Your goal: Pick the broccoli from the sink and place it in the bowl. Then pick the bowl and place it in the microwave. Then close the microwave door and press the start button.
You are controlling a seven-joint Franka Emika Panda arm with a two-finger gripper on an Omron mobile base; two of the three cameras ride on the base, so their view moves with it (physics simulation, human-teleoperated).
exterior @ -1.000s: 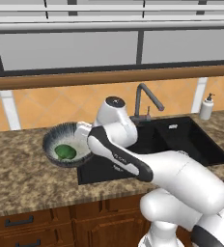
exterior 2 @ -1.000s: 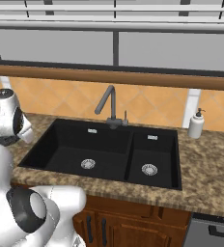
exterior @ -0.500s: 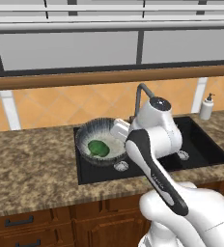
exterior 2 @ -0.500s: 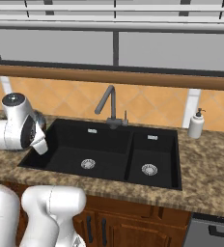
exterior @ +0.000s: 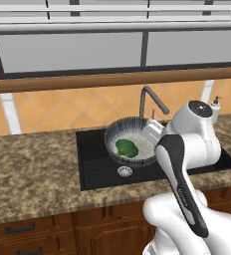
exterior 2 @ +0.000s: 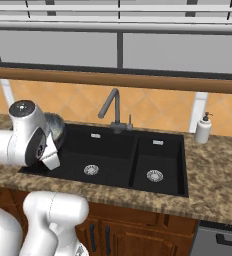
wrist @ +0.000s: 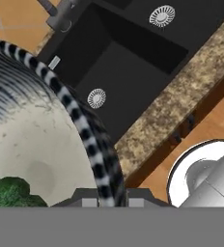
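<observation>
Left base view: round shallow bowl with dark ribbed outside and pale speckled inside [exterior: 130,148] held up over the left basin of the wide black rectangular sink [exterior: 95,164], tipped slightly toward the camera. Small bright green lump of broccoli [exterior: 127,147] resting on the bowl's pale floor, left of centre. Two-finger gripper [exterior: 151,133] at the bowl's right rim, partly masked by the white arm. Grey gooseneck faucet [exterior: 153,101] just behind.

Right base view: a slice of the bowl [exterior 2: 55,127] peeking out behind the arm's white joint, above the sink's left edge. White soap bottle [exterior 2: 203,128] standing on the speckled brown stone counter [exterior 2: 215,172], well apart to the right.

Hand view: jaws pinched narrow on the bowl's striped rim [wrist: 91,144], one tip inside, one outside. Broccoli [wrist: 10,193] low against the inner wall, loose.

Judged: rigid, glazed, probably slippery and breakable ware; an edge pinch gives little hold against tilting. Best kept level, moved smoothly. Broccoli light, free to roll out if tipped.
</observation>
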